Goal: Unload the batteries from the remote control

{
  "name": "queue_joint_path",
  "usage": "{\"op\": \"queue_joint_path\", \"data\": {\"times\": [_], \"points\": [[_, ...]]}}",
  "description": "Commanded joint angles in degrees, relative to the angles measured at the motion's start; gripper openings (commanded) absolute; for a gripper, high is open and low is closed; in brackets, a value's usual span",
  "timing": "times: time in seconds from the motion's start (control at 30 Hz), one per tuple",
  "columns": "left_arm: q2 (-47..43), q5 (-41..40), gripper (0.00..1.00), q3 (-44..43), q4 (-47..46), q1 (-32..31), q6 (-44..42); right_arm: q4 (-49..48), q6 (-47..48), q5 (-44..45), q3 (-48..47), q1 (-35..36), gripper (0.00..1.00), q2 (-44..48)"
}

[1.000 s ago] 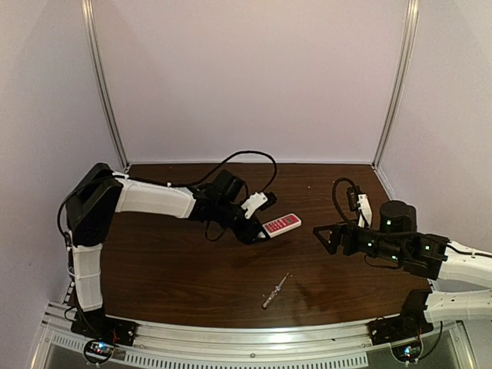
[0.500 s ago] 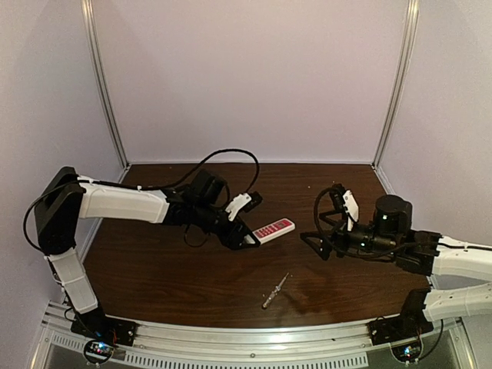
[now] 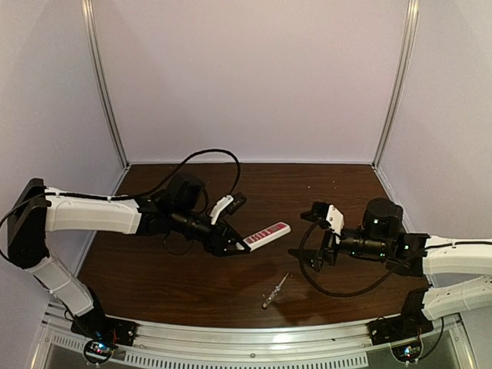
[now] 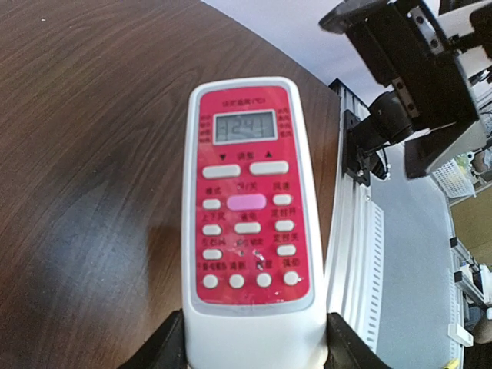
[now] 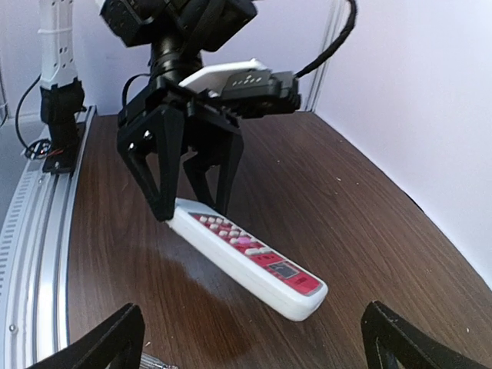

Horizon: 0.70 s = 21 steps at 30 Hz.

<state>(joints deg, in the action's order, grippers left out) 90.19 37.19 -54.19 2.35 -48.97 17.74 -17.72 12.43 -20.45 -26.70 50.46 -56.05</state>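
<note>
The remote control (image 3: 267,233) is a white bar with its pink-red button face up. My left gripper (image 3: 238,246) is shut on its near end and holds it tilted above the table. It fills the left wrist view (image 4: 247,223), with a black finger at each side of its lower end. It also shows in the right wrist view (image 5: 246,254), held by the left fingers (image 5: 157,169). My right gripper (image 3: 301,257) is open and empty, a short way to the right of the remote, facing it. No batteries are in view.
A thin silvery screwdriver (image 3: 275,290) lies on the dark wooden table (image 3: 169,277) near the front, below the remote. A metal rail (image 3: 254,338) runs along the front edge. Pale walls enclose the back and sides.
My left arm has drawn the remote leftward and forward, holding it throughout. My right gripper has moved left toward the remote.
</note>
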Motion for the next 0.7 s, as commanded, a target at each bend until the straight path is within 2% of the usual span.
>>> {"op": "queue_joint_path", "data": {"times": [0.0, 0.07, 0.13, 0.47, 0.67], "points": [[-2.9, 1.67, 0.21, 2.06, -3.31, -0.12, 2.89, -2.26, 8.53, -4.73, 0.37, 2.21, 1.0, -4.13], [-3.77, 0.96, 0.07, 2.9, -2.63, -0.14, 3.36, -2.24, 10.54, -5.83, -0.28, 3.26, 1.0, -6.04], [-4.57, 0.61, 0.0, 3.65, -2.61, -0.16, 3.83, -2.31, 12.17, -6.32, -1.02, 3.96, 1.0, -7.9], [-9.99, 2.09, 0.0, 6.53, 0.93, -0.16, 4.64, -3.89, 16.58, -4.17, -4.45, 4.7, 1.0, -13.72], [-10.93, 2.26, 0.0, 6.98, 3.34, -0.22, 3.8, -6.98, 17.69, -2.94, -3.9, 4.66, 1.0, -13.19]]}}
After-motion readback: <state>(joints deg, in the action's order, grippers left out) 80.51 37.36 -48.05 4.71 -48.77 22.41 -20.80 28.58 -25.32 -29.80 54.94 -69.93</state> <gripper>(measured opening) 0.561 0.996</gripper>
